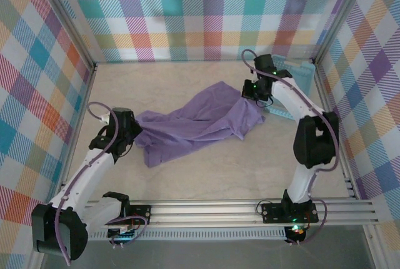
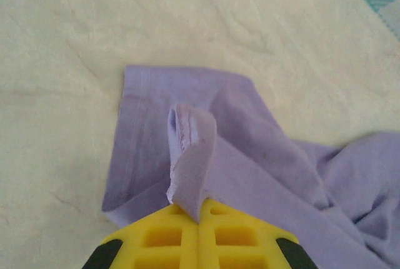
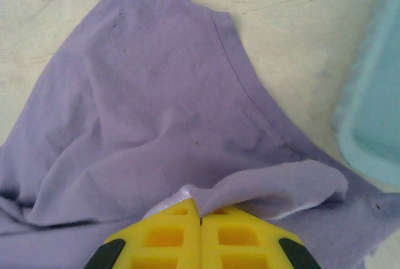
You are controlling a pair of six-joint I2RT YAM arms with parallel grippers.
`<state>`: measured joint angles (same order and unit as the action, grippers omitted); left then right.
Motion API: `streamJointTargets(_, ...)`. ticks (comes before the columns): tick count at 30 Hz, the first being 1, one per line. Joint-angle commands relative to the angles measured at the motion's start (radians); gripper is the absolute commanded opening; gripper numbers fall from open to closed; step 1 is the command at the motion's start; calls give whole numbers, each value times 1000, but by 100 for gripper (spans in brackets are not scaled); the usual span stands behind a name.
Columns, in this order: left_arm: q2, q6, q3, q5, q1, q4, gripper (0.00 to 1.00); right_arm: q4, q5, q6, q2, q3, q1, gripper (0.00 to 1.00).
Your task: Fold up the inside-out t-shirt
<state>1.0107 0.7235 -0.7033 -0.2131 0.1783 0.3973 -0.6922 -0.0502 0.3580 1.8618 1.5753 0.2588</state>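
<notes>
The lavender t-shirt (image 1: 197,122) lies rumpled across the middle of the table, stretched between both arms. My left gripper (image 1: 132,130) is at the shirt's left end, shut on a hemmed fold of the t-shirt (image 2: 190,156) that stands up between the yellow fingers (image 2: 169,234). My right gripper (image 1: 257,97) is at the shirt's far right corner, shut on a hemmed edge of the t-shirt (image 3: 269,187) pinched between its yellow fingers (image 3: 237,234). The cloth sags loosely between the two grips.
A light blue basket (image 1: 294,75) stands at the back right behind the right arm, its rim (image 3: 369,125) close beside the gripped corner. Checked walls enclose the table on three sides. A metal rail (image 1: 237,209) runs along the near edge.
</notes>
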Motion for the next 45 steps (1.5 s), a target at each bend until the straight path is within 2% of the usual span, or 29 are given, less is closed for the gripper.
streamJointTargets(1, 40, -31, -31, -25, -41, 54, 0, -51, -30, 3, 78, 92, 26, 0)
streamJointTargets(4, 81, -35, -39, 11, -98, 38, 0, -78, -28, 3, 126, 139, 42, 2)
streamJointTargets(5, 91, -38, -43, 17, -117, 39, 0, -79, -28, 1, 127, 138, 42, 7)
streamJointTargets(7, 102, -42, -54, 16, -162, 48, 0, -71, -11, -11, 104, 115, 43, 25)
streamJointTargets(10, 118, -60, -72, 22, -228, 57, 0, -46, 28, -43, 45, 54, 40, 37)
streamJointTargets(18, 170, -78, -96, 57, -385, 65, 0, 31, -56, -51, -5, -83, 36, 36)
streamJointTargets(23, 194, -65, -99, 75, -463, 65, 0, 72, -98, -27, 32, -119, 36, 35)
streamJointTargets(29, 210, -67, -94, 86, -462, 55, 0, 128, -162, -2, 51, -164, 50, 36)
streamJointTargets(41, 213, -66, -88, 93, -463, 51, 0, 160, -67, -2, 103, -244, 62, 39)
streamJointTargets(45, 211, -67, -84, 93, -462, 51, 0, 158, -35, -2, 117, -257, 67, 43)
